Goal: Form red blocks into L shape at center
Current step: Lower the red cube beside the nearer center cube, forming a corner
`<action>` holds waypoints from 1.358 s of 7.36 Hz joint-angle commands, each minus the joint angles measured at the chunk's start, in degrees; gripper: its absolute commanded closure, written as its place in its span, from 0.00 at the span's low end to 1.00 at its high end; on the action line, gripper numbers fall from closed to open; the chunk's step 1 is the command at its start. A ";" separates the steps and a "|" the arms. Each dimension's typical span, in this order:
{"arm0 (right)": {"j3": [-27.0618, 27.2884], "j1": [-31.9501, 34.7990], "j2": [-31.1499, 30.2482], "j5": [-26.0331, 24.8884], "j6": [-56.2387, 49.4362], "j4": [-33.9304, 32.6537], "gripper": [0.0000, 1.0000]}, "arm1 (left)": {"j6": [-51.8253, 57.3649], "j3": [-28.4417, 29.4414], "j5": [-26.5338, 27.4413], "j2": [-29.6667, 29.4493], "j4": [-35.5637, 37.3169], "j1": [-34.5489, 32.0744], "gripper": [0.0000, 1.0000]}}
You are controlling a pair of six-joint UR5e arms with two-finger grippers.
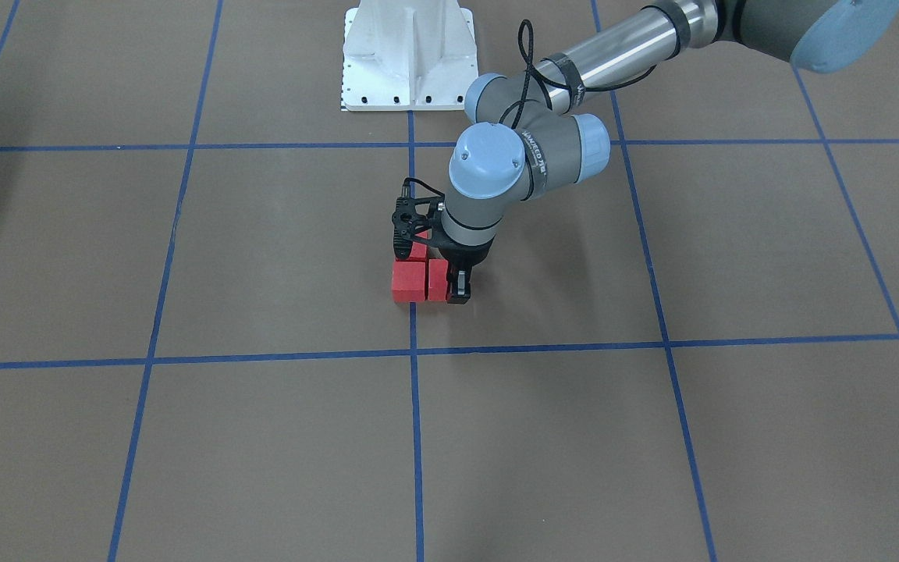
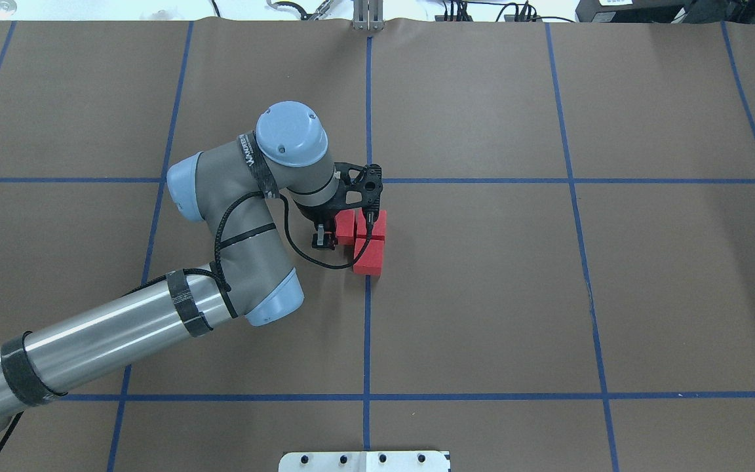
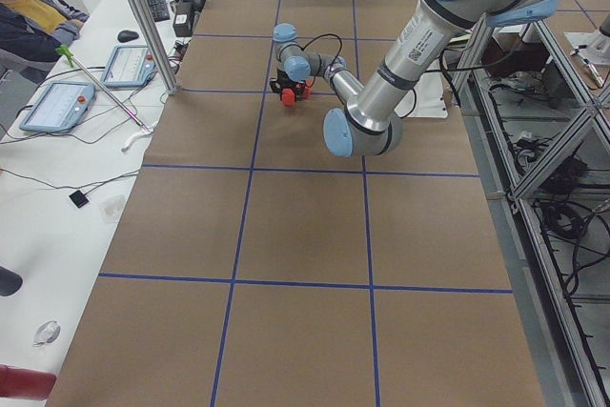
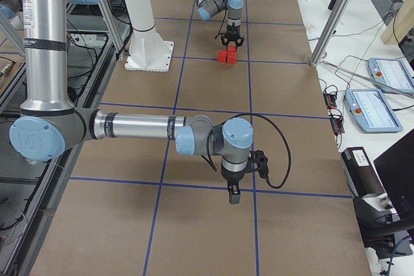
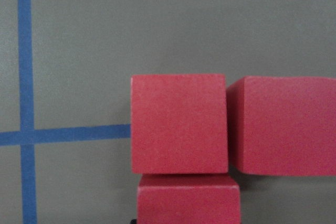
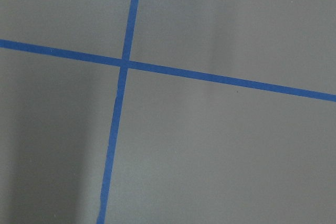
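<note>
Item: three red blocks [image 2: 369, 254], touching in an L astride the center line [image 2: 367, 328]. Left gripper [image 1: 457, 289] stood low against the end block; whether it clasped the block could not be told. Step judged: final placing. Next move: release if clenched, then lift straight up without nudging.

Three red blocks [image 1: 408, 281]; two robot arms [image 2: 122, 328]; two tablets [image 3: 57, 105]; one person [image 3: 29, 18]; one white pedestal [image 1: 406, 55].
</note>
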 commanded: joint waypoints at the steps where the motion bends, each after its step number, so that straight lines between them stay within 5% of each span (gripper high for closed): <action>1: 0.00 -0.01 0.00 0.07 0.01 0.00 0.01 | -0.02 0.00 -0.09 -0.01 0.00 0.00 0.59; 3: 0.00 -0.01 0.00 -0.02 0.01 0.00 0.01 | -0.02 0.00 0.00 0.07 0.00 0.09 0.37; 4: 0.09 -0.01 0.09 0.07 0.01 0.00 0.01 | -0.98 0.09 -0.09 0.16 -0.09 0.09 0.02; 10: 0.00 -0.01 0.09 -0.02 0.18 0.00 0.01 | -2.22 -1.66 0.00 0.25 0.35 -0.61 0.00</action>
